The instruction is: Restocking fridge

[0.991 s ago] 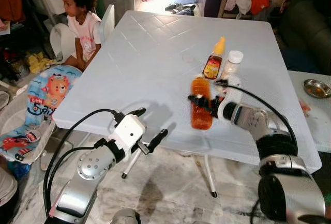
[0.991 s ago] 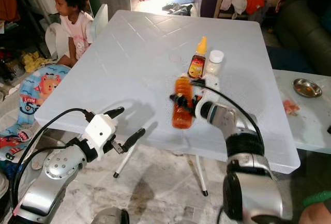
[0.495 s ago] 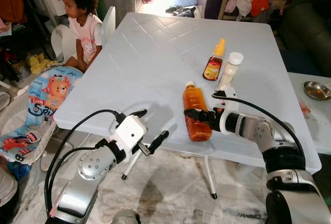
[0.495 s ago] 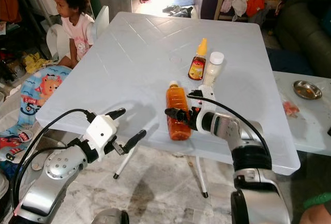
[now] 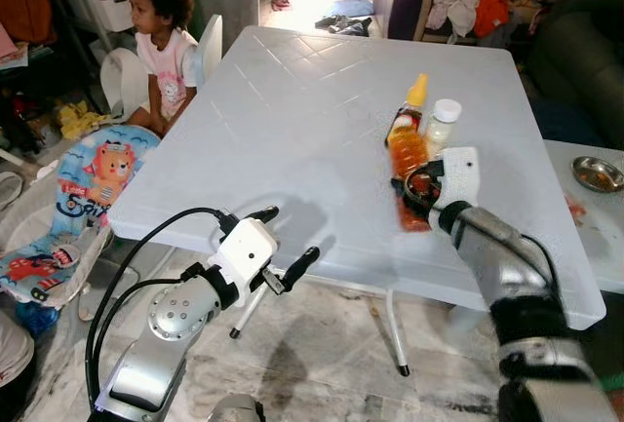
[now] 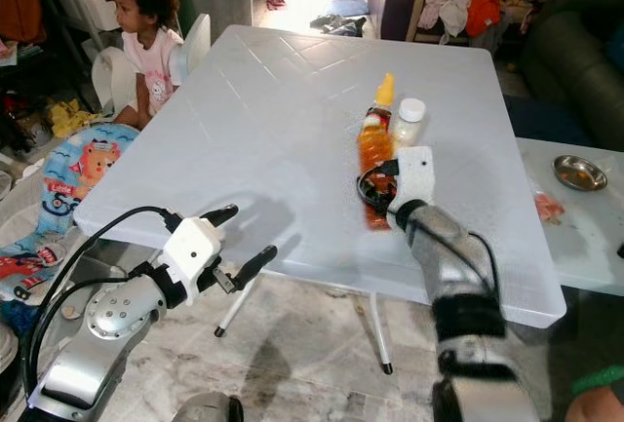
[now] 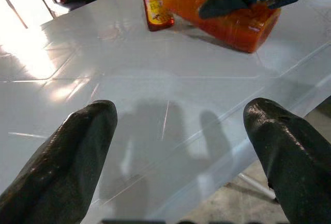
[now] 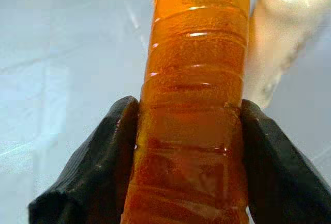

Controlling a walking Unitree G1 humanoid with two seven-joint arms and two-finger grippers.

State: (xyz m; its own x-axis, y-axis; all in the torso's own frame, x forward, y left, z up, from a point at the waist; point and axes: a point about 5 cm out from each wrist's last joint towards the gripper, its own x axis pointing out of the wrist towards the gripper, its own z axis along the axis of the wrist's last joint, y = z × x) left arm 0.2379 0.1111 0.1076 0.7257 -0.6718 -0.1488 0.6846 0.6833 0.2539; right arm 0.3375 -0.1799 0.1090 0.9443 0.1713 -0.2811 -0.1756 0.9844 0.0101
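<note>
On the white counter (image 5: 292, 110), at about 3 o'clock of its centre, the right hand (image 5: 417, 186) pinches the orange juice bottle (image 5: 409, 164); the right wrist view shows one finger (image 8: 98, 167) pressed on each side of its ribbed body. Whether its base touches the counter cannot be told. Just beyond it, toward 12 o'clock, stand a yellow-capped sauce bottle (image 6: 382, 97) and a white-capped bottle (image 6: 406, 122). At 7 o'clock, past the counter's near edge, the left hand (image 5: 287, 245) hovers with fingers (image 7: 62, 167) spread. A child (image 5: 166, 22) sits at 10 o'clock.
</note>
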